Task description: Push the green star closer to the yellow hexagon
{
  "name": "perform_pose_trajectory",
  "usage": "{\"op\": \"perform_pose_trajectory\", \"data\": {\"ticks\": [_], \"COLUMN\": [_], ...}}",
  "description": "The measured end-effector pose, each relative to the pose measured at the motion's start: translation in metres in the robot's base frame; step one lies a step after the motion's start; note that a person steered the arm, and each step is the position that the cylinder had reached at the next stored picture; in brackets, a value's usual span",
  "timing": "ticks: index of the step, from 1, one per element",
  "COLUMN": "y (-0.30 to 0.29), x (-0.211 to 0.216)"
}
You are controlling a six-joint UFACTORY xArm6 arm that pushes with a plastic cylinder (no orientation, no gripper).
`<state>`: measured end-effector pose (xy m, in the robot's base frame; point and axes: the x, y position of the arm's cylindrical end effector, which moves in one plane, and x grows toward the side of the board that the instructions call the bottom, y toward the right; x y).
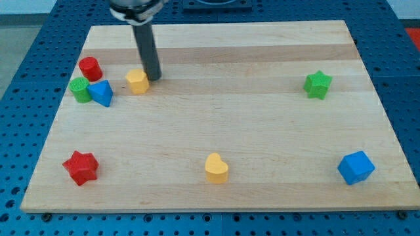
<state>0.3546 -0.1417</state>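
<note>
The green star (317,84) lies at the view's right, in the upper half of the wooden board (216,59). The yellow hexagon (137,81) lies at the upper left. My tip (153,78) rests on the board just to the right of the yellow hexagon, touching or nearly touching it, and far to the left of the green star. The dark rod runs up from the tip to the view's top edge.
A red cylinder (90,68), a green cylinder (81,90) and a blue triangular block (102,92) cluster at the upper left. A red star (81,167) lies at the lower left, a yellow heart (216,168) at the bottom middle, a blue cube (356,167) at the lower right.
</note>
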Motion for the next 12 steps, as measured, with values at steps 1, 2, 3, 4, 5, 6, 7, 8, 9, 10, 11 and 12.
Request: {"op": "perform_pose_trajectory", "data": {"ticks": [1,2,3,4,5,6,7,8,9,10,11,12], "y": [0.029,0.118,0.229,0.335,0.422,0.426,0.402,0.340,0.280,0.235,0.198,0.190], "x": [-0.009,-0.025,-0.040,-0.027,0.024,0.033,0.035,0.039,0.039,0.046,0.055,0.072]}}
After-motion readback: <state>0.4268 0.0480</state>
